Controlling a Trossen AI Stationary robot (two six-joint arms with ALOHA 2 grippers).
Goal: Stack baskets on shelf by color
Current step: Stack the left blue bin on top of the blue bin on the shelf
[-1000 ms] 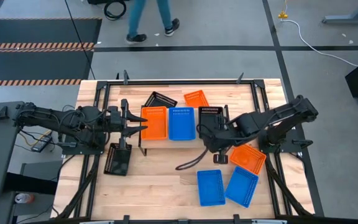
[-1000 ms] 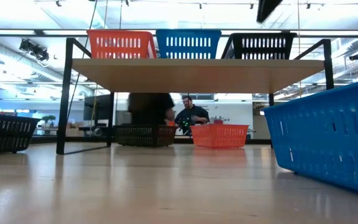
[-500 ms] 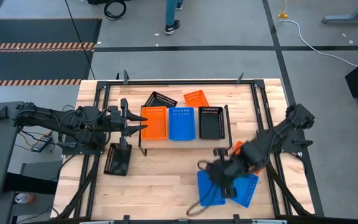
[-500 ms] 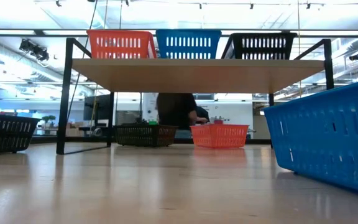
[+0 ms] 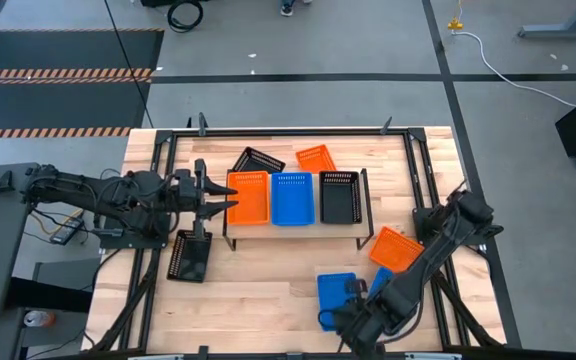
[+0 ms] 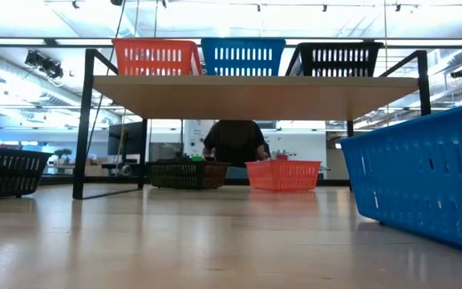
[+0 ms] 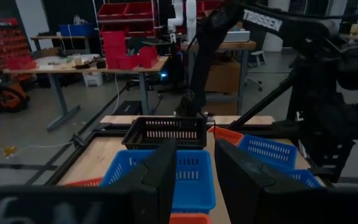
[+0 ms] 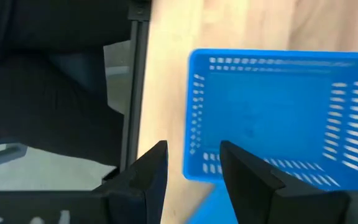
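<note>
Now, right claw: your right gripper [image 8: 192, 149] hung low over the table's near edge, fingers parted and holding nothing.
Its target: the loose blue basket [image 8: 278, 112] lay flat on the planks just beyond the fingertips, not between them.
Left claw: your left gripper [image 5: 213, 197] waited beside the shelf's left end, fingers apart and holding nothing.
Shelf: the shelf [image 6: 255, 96] carried an orange basket [image 5: 249, 197], a blue basket on the shelf [image 5: 292, 198] and a black basket [image 5: 337, 196], side by side.
Left to sort: a second loose blue one [image 5: 380, 280] and an orange one [image 5: 396, 248] lay on the right; a black one [image 5: 189, 257] lay front left; two more sat behind the shelf.
Step, as I judge it: you were reaching for the loose blue basket.
Next move calls for: bringing one wall between the fingers, closing, then lifting it clear of its neighbour and nesting it square in the blue one on the shelf.
Wrist view alone: how the fingers stood to the basket's wall.
High view alone: where every basket lay.
Low view alone: each colour stood one basket deep; a person showed far behind.
</note>
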